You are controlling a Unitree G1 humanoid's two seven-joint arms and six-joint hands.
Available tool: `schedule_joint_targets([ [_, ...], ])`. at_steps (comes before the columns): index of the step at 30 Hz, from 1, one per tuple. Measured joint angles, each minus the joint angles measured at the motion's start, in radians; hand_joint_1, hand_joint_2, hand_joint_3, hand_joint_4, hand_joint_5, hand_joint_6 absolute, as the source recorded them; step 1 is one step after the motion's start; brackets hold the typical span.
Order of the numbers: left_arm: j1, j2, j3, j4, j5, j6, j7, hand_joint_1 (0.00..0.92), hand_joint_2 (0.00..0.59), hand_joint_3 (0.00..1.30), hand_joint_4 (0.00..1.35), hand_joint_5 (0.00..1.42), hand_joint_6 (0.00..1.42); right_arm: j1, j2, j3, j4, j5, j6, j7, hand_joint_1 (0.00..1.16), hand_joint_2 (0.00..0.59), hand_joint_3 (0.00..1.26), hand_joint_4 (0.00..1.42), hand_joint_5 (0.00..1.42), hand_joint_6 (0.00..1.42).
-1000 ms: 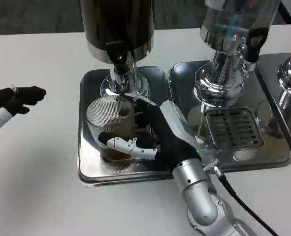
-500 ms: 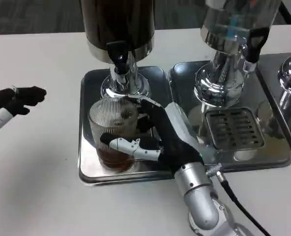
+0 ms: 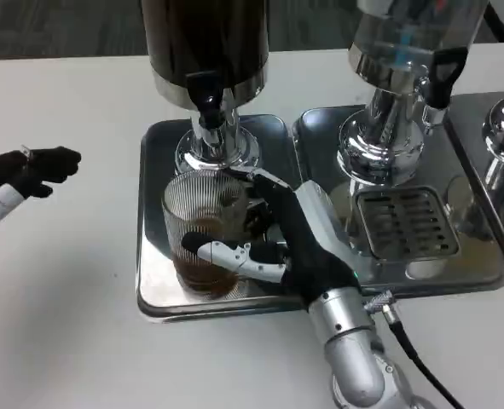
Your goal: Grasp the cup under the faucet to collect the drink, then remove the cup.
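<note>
Right hand [image 3: 290,243] wraps the ribbed cup [image 3: 202,223] under the faucet [image 3: 205,106], brown drink inside; left hand [image 3: 26,170] hovers curled, holding nothing.

Drinks counter: steel dispensers [image 3: 205,51] on drip trays [image 3: 153,221].

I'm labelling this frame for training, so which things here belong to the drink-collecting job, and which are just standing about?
Part of the job:
ribbed glass cup, holding some brown drink
black faucet of the dark dispenser
steel drip tray under the cup
right hand, gripping the cup

Standing about:
clear dispenser
drain grate
left hand, hovering over the white table
</note>
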Motion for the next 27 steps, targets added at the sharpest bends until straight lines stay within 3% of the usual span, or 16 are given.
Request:
schedule_joint_targets([
  [18,-0.021,-0.001,-0.006,0.018,0.000,0.001,0.000,0.000,0.111,0.32,0.29,0.25,0.32,0.048,-0.016,-0.031,-0.095,-0.015,0.002,-0.011,0.69,0.245,0.52,0.65,0.71,0.70],
  [27,-0.027,-0.016,-0.040,0.018,0.001,0.001,-0.008,0.000,0.112,0.31,0.28,0.25,0.32,0.080,-0.038,-0.060,-0.151,-0.026,0.035,-0.011,0.69,0.241,0.53,0.66,0.73,0.71],
])
